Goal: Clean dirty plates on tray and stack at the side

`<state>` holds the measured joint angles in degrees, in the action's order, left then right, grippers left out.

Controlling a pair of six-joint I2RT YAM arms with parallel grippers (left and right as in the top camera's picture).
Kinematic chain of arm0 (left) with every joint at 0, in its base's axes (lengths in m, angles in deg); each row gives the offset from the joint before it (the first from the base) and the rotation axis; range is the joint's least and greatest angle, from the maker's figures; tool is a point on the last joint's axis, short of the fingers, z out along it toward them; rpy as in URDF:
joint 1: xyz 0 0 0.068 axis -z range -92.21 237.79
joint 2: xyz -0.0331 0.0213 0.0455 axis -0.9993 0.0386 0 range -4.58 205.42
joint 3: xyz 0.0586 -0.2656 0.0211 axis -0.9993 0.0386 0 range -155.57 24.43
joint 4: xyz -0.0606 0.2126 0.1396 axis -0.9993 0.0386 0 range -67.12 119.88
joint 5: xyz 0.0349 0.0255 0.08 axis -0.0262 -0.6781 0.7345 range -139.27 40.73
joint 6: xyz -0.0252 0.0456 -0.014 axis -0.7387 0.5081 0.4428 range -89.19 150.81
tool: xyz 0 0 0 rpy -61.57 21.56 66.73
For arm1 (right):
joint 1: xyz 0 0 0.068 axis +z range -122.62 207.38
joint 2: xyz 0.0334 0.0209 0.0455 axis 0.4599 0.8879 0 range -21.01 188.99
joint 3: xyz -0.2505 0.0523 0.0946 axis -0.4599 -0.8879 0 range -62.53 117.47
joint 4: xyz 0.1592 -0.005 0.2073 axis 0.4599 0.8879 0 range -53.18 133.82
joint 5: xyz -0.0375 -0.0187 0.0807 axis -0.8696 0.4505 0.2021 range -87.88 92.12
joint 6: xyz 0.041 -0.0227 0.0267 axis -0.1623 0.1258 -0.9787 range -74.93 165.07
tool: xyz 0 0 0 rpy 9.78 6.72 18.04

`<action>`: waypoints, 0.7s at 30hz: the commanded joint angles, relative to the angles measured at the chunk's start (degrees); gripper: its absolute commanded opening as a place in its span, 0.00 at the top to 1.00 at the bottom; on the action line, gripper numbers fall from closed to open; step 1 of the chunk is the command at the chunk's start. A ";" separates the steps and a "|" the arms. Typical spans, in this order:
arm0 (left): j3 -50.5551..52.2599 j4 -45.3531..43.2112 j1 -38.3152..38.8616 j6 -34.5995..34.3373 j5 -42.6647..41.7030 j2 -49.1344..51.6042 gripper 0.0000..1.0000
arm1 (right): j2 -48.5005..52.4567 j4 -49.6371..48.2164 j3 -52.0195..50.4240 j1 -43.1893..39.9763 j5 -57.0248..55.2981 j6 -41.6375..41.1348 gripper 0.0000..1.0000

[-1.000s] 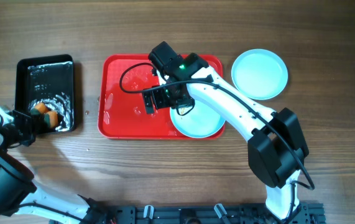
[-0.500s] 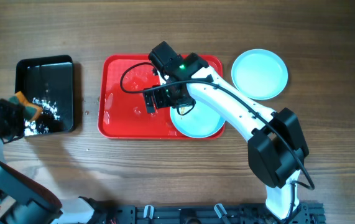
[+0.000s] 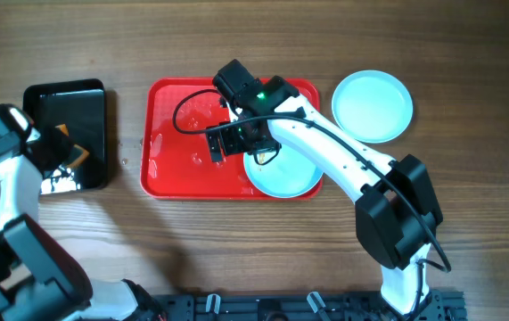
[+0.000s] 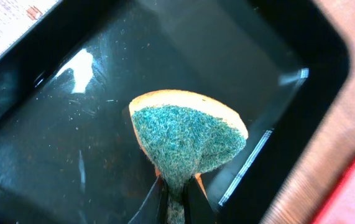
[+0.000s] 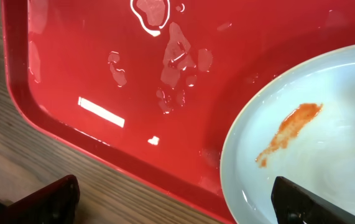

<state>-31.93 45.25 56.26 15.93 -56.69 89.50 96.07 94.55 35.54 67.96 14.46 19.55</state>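
Observation:
The red tray (image 3: 174,169) lies mid-table, wet with puddles. One pale plate (image 3: 290,176) rests in its front right corner, and an orange-red smear (image 5: 289,127) shows on that plate (image 5: 326,162). A second plate (image 3: 372,105) sits on the table to the right of the tray. My right gripper (image 3: 239,147) hovers open over the tray (image 5: 102,62); this gripper (image 5: 177,202) straddles the plate's left rim and holds nothing. My left gripper (image 3: 61,148) is shut on an orange sponge (image 4: 186,134), green scouring face towards the camera, over the black tray.
A glossy black tray (image 3: 62,98) with water and glare stands at the left, its floor (image 4: 71,124) under the sponge. A strip of bare wood separates it from the red tray. The right arm's white links cross above the tray's right half.
The left gripper has raised the sponge from the black tray's front and shifted it slightly back. The right arm and the plates have stayed put.

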 commanded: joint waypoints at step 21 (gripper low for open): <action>0.02 -1.51 1.64 0.52 3.98 -0.96 0.96 | -2.03 3.61 4.37 -3.08 -2.47 -3.34 0.00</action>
<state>-32.17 43.88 57.79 18.03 -51.69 96.52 96.07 96.32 36.08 67.35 13.37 18.17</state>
